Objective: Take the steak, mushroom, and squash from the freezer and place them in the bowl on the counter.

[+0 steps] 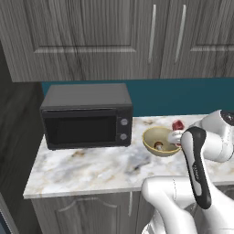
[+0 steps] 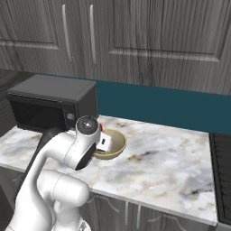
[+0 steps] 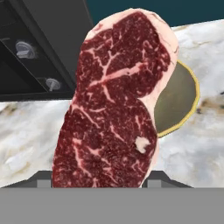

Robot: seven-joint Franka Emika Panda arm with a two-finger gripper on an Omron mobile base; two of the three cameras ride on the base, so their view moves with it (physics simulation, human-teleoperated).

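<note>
Arm bent low over the counter (image 2: 171, 162), hand above the bowl (image 1: 153, 137). Gripper (image 3: 100, 183) clamped on the steak (image 3: 116, 100). Red, white-marbled, held upright.

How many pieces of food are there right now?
2. The steak is held up in the gripper by the bowl; the mushroom sits inside that bowl. More could be hidden behind the arm.
</note>
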